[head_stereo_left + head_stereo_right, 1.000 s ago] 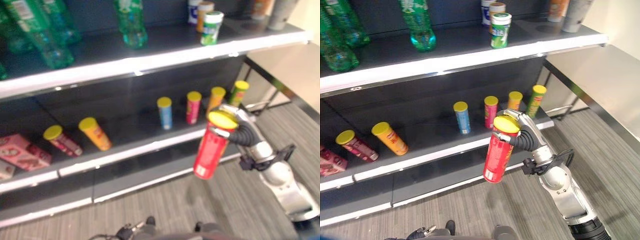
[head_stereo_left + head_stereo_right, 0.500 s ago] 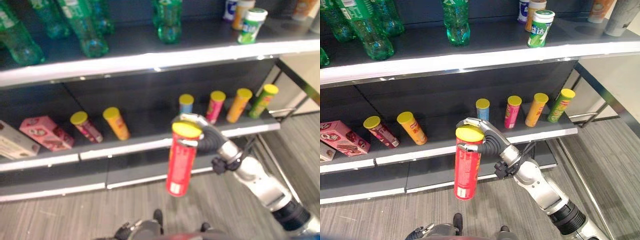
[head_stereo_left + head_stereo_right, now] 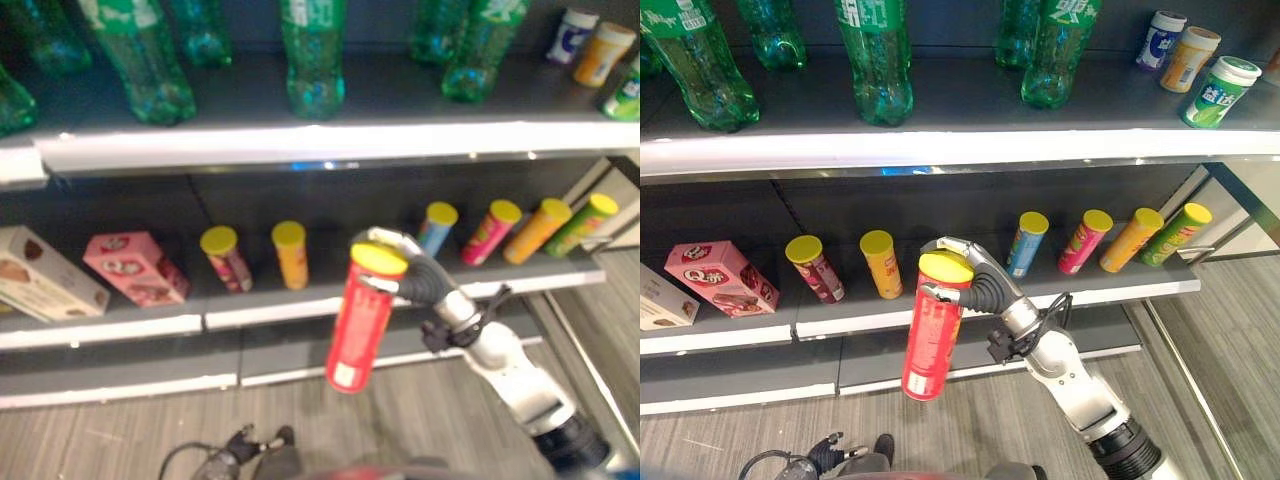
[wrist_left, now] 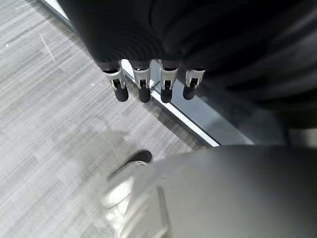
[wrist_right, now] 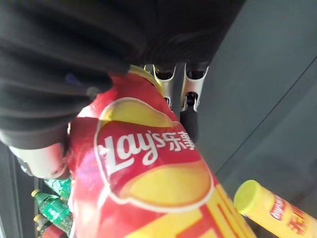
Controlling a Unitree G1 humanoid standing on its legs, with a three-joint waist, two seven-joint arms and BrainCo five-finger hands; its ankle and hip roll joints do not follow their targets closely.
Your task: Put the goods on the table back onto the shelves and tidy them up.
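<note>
**Right hand holding red can before lower shelf**

While the right hand (image 3: 975,280) grips the red can (image 3: 930,330) near its yellow lid, the can hangs down from the fingers (image 5: 189,119), tilted slightly, in the air in front of the lower shelf (image 3: 940,310). The fingers curl round the can's upper end; the right wrist view shows them wrapped against the can's far side, with the thumb in plain view on the can's near side.

Positions relative to the fingers:
- Just behind them, on the lower shelf, stands a blue can (image 3: 1026,243), leaning.
- Further out on the same side stand a pink can (image 3: 1084,241), an orange can (image 3: 1131,239) and a green can (image 3: 1175,233), all leaning.
- On the opposite side of the fingers stand a yellow can (image 3: 881,263) and a dark red can (image 3: 814,268), then a pink box (image 3: 722,278) and a pale box (image 3: 662,300).
- Above the fingers, the upper shelf (image 3: 940,150) carries green bottles (image 3: 875,55) and, at its far end, three small jars (image 3: 1195,62).

The left hand (image 4: 148,82) hangs over the grey floor (image 4: 54,129), its fingers straight and relaxed, holding nothing.
</note>
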